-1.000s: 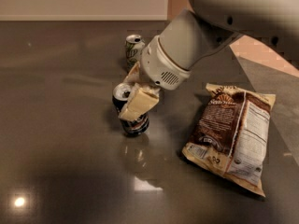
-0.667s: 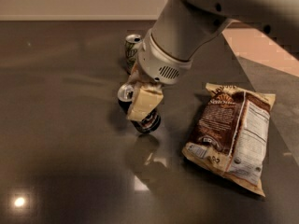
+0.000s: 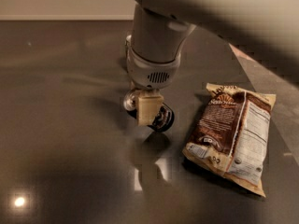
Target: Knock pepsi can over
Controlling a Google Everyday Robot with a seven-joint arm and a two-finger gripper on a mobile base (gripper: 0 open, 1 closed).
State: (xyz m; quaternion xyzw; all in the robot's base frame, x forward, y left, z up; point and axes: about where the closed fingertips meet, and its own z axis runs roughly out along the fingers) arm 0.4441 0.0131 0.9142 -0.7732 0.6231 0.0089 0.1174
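Tool (image 3: 149,111) against pepsi can (image 3: 165,118); grip cannot tell | can: dark navy, silver top, tilted

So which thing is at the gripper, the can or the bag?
The pepsi can: dark, tipped, partly behind the gripper. The bag lies flat, apart from it.

The cream gripper (image 3: 149,110), below a pale grey wrist (image 3: 154,73), sits against the pepsi can (image 3: 164,119), which is dark navy with pale markings and a silver top. The chip bag (image 3: 233,134) is brown with cream edges and a white label panel, on a glossy dark grey-brown table (image 3: 60,125)
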